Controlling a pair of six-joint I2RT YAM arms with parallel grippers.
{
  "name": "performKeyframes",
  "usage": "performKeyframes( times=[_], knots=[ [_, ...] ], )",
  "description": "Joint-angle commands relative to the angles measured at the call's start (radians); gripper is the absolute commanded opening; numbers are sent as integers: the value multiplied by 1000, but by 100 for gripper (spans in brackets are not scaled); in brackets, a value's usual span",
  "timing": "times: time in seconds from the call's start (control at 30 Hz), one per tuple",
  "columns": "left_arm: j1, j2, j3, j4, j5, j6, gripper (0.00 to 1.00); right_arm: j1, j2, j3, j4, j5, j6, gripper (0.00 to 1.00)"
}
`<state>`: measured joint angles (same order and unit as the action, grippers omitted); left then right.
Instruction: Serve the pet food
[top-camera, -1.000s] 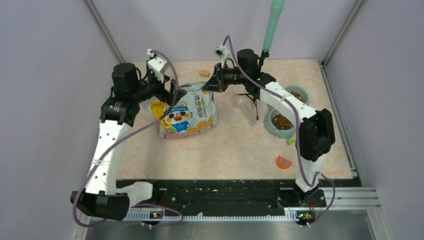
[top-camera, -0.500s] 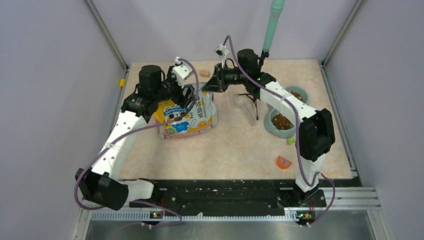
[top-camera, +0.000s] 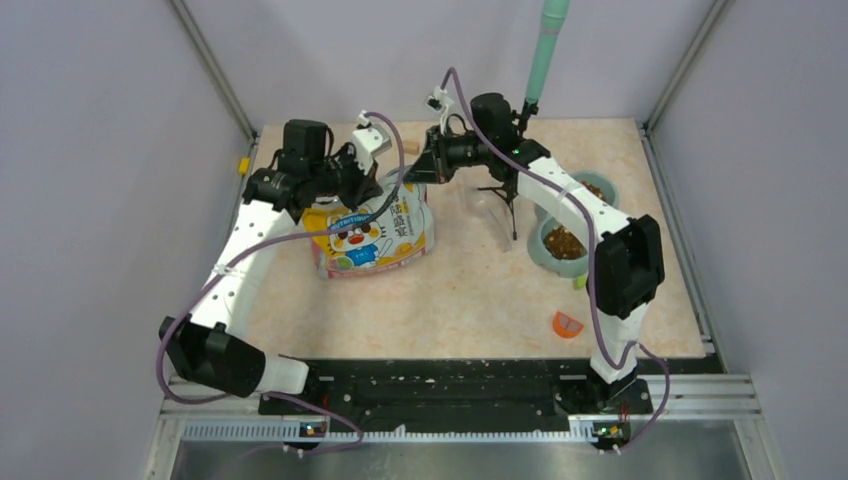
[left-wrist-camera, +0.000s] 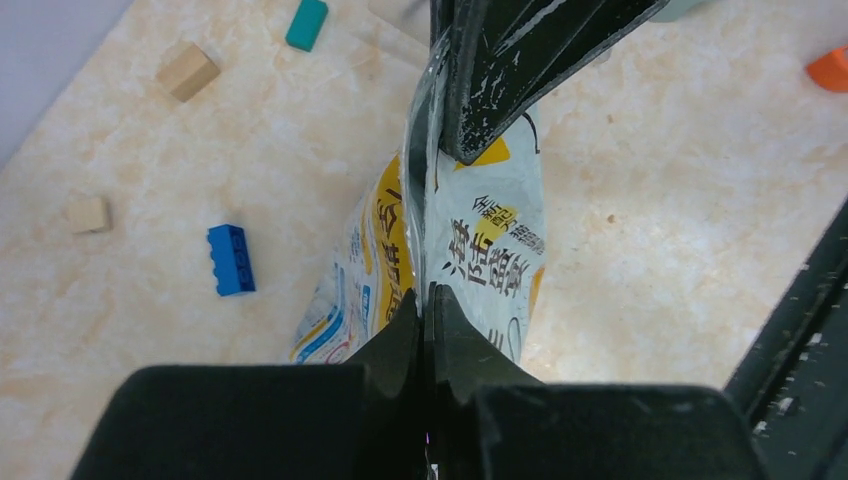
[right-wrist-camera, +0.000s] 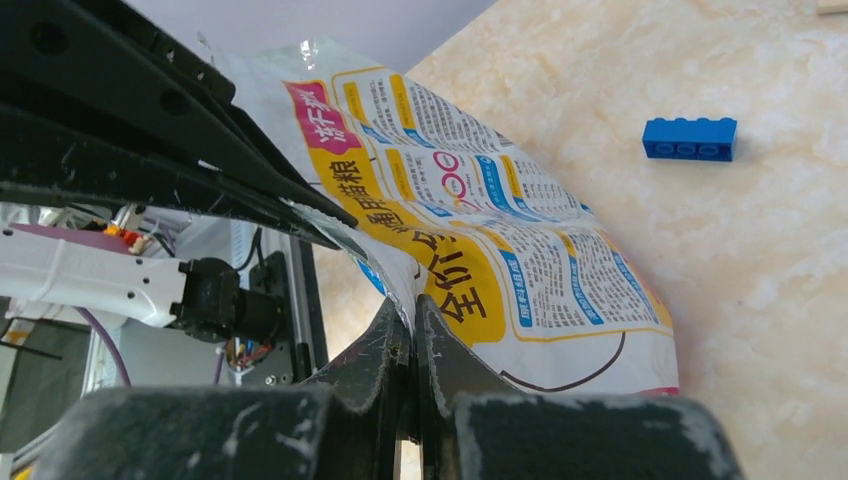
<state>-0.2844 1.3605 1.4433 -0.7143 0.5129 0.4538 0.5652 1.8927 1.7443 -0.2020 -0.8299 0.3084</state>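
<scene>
Over the last second the left arm (top-camera: 232, 262) has moved down to the bag's top edge, in the upper centre of the overhead view. The right arm (top-camera: 570, 205) has held its pose. The bag (top-camera: 385, 235) lies in the same spot on the table (top-camera: 470, 290), left of centre.

Both wrist views show the result. The left gripper (left-wrist-camera: 428, 300) is clamped on the bag's upper seam, and the right gripper (right-wrist-camera: 412, 315) is pinched on the same seam, facing it. Judgement: the bag is now held at two points, ready for opening or lifting.

Kibble (top-camera: 565, 242) already sits in the nearer bowl (top-camera: 535, 250) at right. The farther bowl (top-camera: 610, 185) is partly covered by the right arm. The bag's contents are hidden, and it cannot be determined whether the seam is open.
</scene>
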Motion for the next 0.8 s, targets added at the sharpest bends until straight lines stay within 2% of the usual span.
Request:
performKeyframes(
  times=[0.0, 0.13, 0.33, 0.4, 0.47, 0.5, 0.53, 0.57, 0.6, 0.7, 0.77],
  knots=[
    [71, 29, 114, -126, 191, -77, 0, -7, -26, 117, -7, -9, -122, 0],
    [137, 48, 105, -75, 270, -155, 0, -7, -51, 72, -71, 49, -249, 0],
    [157, 64, 98, -35, 281, -195, 0, -7, -102, -1, 0, 54, -252, 2],
    [157, 69, 98, -30, 292, -202, 0, -6, -119, -12, 21, 55, -230, 29],
    [157, 80, 109, -28, 300, -220, 0, -7, -150, -31, 40, 75, -212, 46],
    [157, 87, 119, -35, 307, -225, 4, -8, -171, -45, 52, 95, -206, 54],
    [157, 95, 128, -45, 314, -227, 10, -7, -196, -70, 62, 115, -207, 69],
    [157, 102, 134, -54, 321, -228, 18, -7, -220, -88, 71, 147, -207, 73],
    [157, 106, 137, -60, 323, -231, 23, -7, -245, -106, 78, 172, -209, 82],
    [157, 103, 133, -57, 322, -236, 42, -7, -304, -131, 83, 237, -203, 94],
    [157, 94, 125, -42, 313, -243, 48, -7, -328, -132, 68, 262, -205, 95]
  ],
)
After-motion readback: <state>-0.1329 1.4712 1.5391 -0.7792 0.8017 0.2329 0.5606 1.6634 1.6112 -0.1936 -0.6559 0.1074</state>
